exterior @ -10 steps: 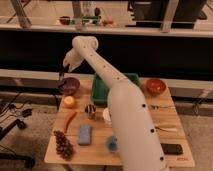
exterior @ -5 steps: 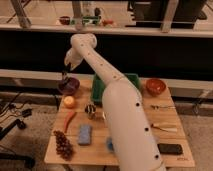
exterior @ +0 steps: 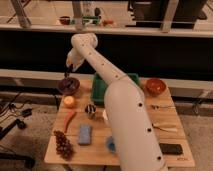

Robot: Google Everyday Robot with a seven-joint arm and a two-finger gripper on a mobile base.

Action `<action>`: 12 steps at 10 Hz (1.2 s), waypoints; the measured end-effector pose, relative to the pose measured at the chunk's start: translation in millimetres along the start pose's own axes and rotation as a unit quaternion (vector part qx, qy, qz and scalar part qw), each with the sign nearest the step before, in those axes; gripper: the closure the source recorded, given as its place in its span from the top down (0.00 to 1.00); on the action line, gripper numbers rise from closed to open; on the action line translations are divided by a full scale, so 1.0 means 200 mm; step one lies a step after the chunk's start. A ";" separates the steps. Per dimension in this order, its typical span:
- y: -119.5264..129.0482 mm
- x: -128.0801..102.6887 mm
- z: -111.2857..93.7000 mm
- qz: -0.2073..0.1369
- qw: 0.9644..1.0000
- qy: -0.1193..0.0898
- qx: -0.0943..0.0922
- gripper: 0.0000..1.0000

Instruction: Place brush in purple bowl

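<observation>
The purple bowl stands at the table's back left corner, round and dark inside. My gripper hangs at the end of the white arm, directly above the bowl and a little clear of its rim. A thin dark sliver shows just below the gripper, over the bowl's far rim; it may be the brush, but I cannot tell whether it is held.
A green bin and a reddish-orange bowl stand at the back. An orange fruit, a red carrot-like thing, a dark cluster and a blue block lie on the left. A black phone lies at the front right.
The gripper has stayed at about the same height, a little above the purple bowl's rim. Nothing on the table has moved.
</observation>
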 end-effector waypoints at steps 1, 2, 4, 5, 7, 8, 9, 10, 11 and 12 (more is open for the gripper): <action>0.03 -0.03 0.02 -0.004 1.000 -0.006 -0.005 0.14; 0.07 -0.04 0.04 -0.006 1.000 -0.010 -0.009 0.14; 0.09 -0.06 0.06 -0.010 1.000 -0.013 -0.012 0.14; 0.08 -0.06 0.07 -0.014 1.000 -0.014 -0.013 0.14; 0.07 -0.08 0.09 -0.022 0.999 -0.016 -0.018 0.14; 0.07 -0.08 0.10 -0.024 0.999 -0.016 -0.018 0.14; 0.06 -0.08 0.10 -0.028 0.999 -0.015 -0.020 0.14; 0.05 -0.09 0.12 -0.034 0.999 -0.011 -0.023 0.14; 0.03 -0.10 0.12 -0.034 0.999 -0.010 -0.021 0.14; 0.04 -0.09 0.12 -0.034 0.999 -0.009 -0.021 0.14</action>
